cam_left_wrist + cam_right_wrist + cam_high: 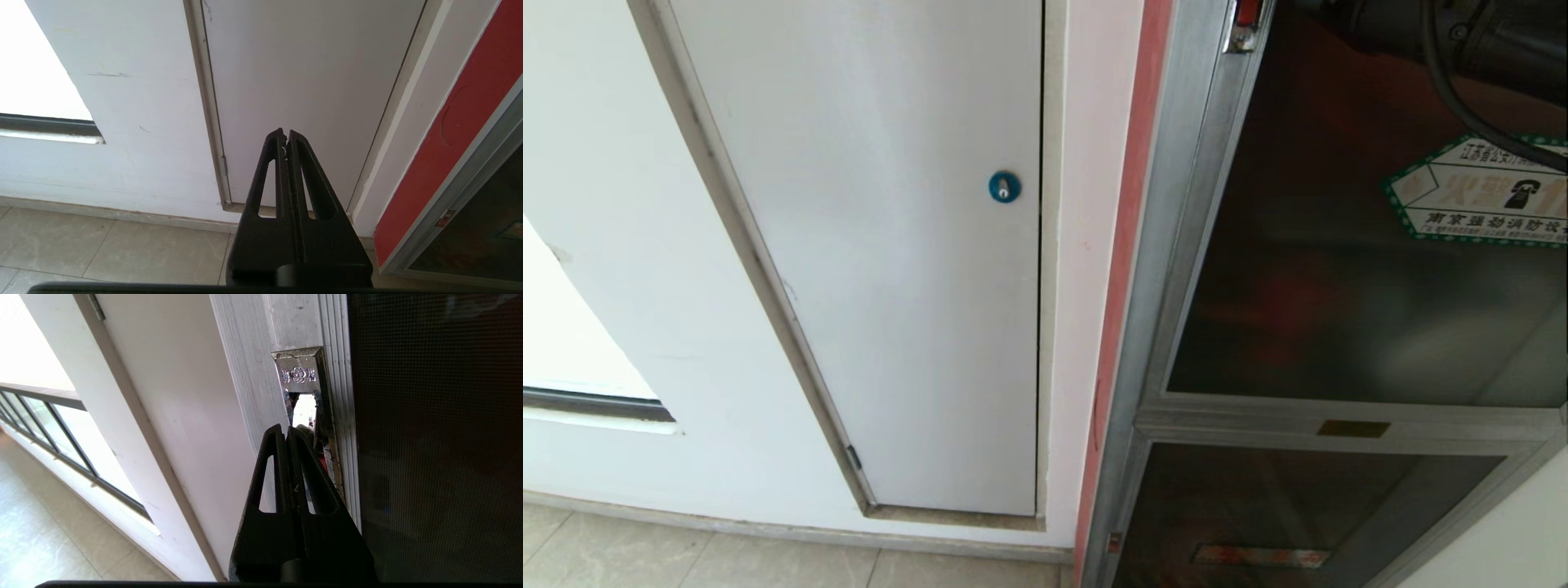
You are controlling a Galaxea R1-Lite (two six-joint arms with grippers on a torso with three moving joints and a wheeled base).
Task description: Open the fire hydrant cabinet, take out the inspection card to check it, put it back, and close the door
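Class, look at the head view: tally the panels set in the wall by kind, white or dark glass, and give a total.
White panel with blue lock: 1
Dark glass panels, the door with the hexagonal sticker and a smaller panel below: 2
Total: 3

Right gripper (287, 430) raised, fingers pressed flat together, tips pointing up and forward. Right arm (1462, 33) reaching in at head view's upper right, cable trailing. Left gripper (285, 134) parked low, likewise closed, angled downward.

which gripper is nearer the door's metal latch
Right. The right gripper, shut, has its tips at the latch; the left gripper points at the white panel instead.
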